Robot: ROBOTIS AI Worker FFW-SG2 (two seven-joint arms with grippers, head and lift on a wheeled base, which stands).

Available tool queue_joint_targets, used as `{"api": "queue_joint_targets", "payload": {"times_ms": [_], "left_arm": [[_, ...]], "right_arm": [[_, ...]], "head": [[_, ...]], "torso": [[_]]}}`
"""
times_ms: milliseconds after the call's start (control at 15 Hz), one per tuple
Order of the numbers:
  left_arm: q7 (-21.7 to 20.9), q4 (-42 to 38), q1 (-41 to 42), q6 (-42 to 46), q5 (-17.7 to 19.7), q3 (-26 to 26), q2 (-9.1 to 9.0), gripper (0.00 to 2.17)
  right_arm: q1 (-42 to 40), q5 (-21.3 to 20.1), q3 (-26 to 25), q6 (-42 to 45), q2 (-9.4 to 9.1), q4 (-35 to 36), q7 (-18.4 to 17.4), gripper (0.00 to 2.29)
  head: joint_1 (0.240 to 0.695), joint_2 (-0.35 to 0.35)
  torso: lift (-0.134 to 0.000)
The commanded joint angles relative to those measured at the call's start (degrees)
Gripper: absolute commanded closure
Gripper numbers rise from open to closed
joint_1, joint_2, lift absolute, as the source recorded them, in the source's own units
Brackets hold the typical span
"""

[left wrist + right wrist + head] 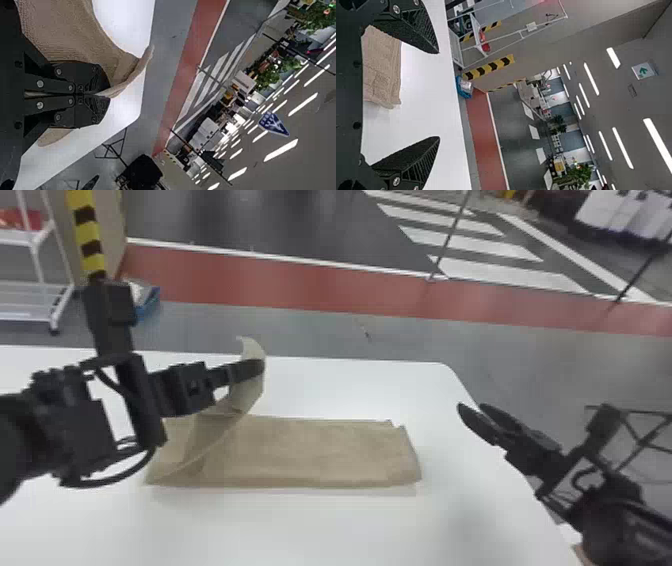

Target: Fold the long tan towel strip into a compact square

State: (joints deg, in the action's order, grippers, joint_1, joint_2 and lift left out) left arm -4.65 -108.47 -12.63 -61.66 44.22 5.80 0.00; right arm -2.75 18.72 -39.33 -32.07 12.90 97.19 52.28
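Tan towel strip (pixel 320 452) is hanging by its raised end from my left pincer (pixel 257 366), which is gripping it firmly; the rest is lying below and rightward of that pincer on the white table (pixel 300 527). I am judging that a crosswise fold is underway, the next move calling for carrying this end rightward, then lowering it squarely. Cloth is curling past my fingertips, probably risking a crooked crease. My right pincer (pixel 471 406), gaping and empty, is hovering well apart, rightward, possibly crowding a long sweep. Beyond my left pincer, a blue bin (pixel 148 304) is sitting off the table.
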Motion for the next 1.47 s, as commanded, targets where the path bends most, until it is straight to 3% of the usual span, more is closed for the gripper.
{"api": "queue_joint_targets", "payload": {"times_ms": [0, 400, 800, 867, 933, 1000, 1067, 1200, 1400], "left_arm": [[0.3, 3.8, 0.6, 8.6, -1.6, 5.5, -0.15, 1.89], [2.1, 4.9, 1.8, 10.9, -7.2, 13.3, -0.15, 1.89], [3.4, 6.7, 2.6, 16.9, -7.3, 16.4, -0.15, 1.89], [3.4, 7.1, 2.9, 17.9, -7.0, 17.4, -0.15, 1.75], [2.9, 8.8, 2.9, 22.1, -6.3, 19.0, -0.15, 1.26], [2.3, 11.6, 2.4, 25.8, -5.9, 21.5, -0.15, 0.44], [1.5, 14.6, 1.3, 28.1, -5.8, 24.8, -0.15, 0.0], [1.0, 20.0, -0.6, 34.8, -5.7, 29.9, -0.15, 0.0], [-1.6, 21.8, -1.3, 35.7, -2.4, 29.8, -0.15, 0.03]], "right_arm": [[0.0, 0.1, -0.1, 1.4, 0.1, -1.4, 0.2, 0.13], [-0.3, 0.5, -0.7, 2.8, 0.19, -2.6, 0.9, 0.13], [-0.4, 0.5, -0.6, 2.9, 0.19, -2.9, 0.9, 0.13], [-0.5, 0.7, -0.6, 2.9, 0.19, -2.9, 0.9, 0.13], [-0.6, 1.2, -0.5, 2.8, 0.1, -2.9, 0.9, 0.13], [-0.7, 1.2, -0.4, 2.8, 0.02, -2.9, 0.8, 0.13], [-0.8, 1.2, -0.3, 2.8, -0.25, -2.9, 0.8, 0.13], [-0.8, 1.3, -0.3, 2.8, -0.51, -2.9, 0.8, 0.13], [-2.3, 1.6, 1.0, 7.5, -1.74, -0.1, -1.6, 0.12]], "head": [[0.654, -0.35], [0.669, -0.35], [0.679, -0.35], [0.679, -0.35], [0.679, -0.35], [0.68, -0.35], [0.679, -0.35], [0.682, -0.35], [0.688, -0.35]], "torso": [[-0.124], [-0.124], [-0.124], [-0.124], [-0.124], [-0.124], [-0.124], [-0.124], [-0.124]]}}
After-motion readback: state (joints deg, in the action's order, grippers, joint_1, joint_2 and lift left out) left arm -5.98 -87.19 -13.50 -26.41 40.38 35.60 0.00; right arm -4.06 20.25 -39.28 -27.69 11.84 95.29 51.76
